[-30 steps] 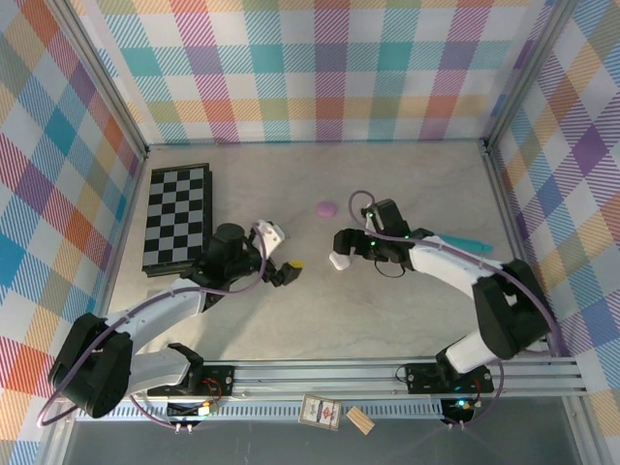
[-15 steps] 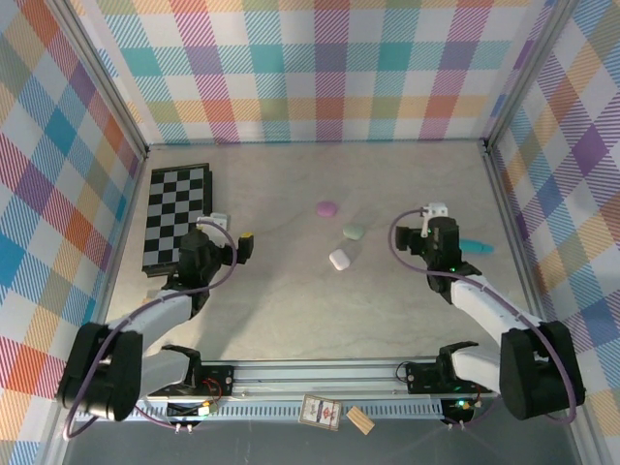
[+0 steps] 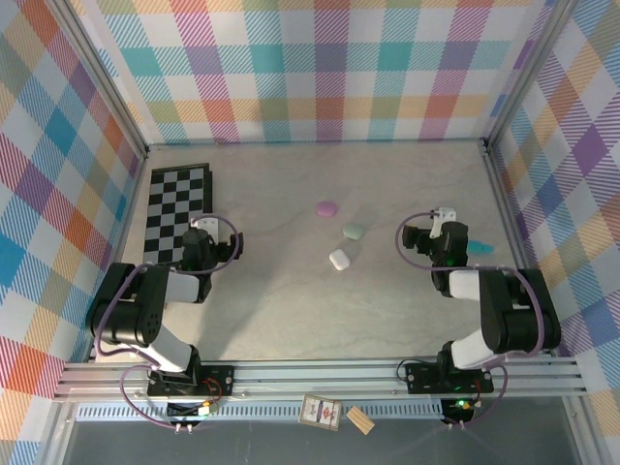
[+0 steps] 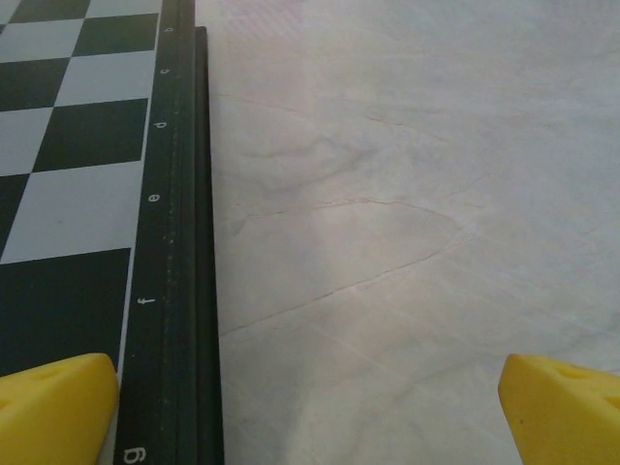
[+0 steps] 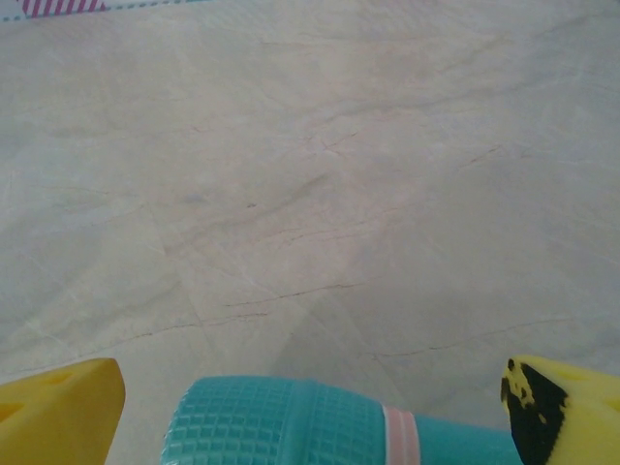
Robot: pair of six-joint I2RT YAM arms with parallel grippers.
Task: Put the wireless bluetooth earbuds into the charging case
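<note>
L claw [image 4: 310, 412] spread wide, empty, at chessboard [image 4: 87, 145] edge. R claw [image 5: 310, 412] spread wide, teal wand [image 5: 262, 426] between tips. Mint case [image 3: 354, 232] mid-table; purple case [image 3: 327, 208] at its 11, white case [image 3: 339, 259] at 7. Earbuds: can't tell.

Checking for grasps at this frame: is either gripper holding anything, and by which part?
Nothing is held. The left gripper stands open over the table at the chessboard edge. The right gripper stands open with the teal wand lying beneath it, ungripped.

The marble table [image 3: 291, 300] holds a chessboard [image 3: 174, 208] beside the left gripper [image 4: 320, 407], a teal wand [image 5: 291, 426] under the right gripper [image 5: 310, 397], and three small cases [image 3: 354, 232] between them.
</note>
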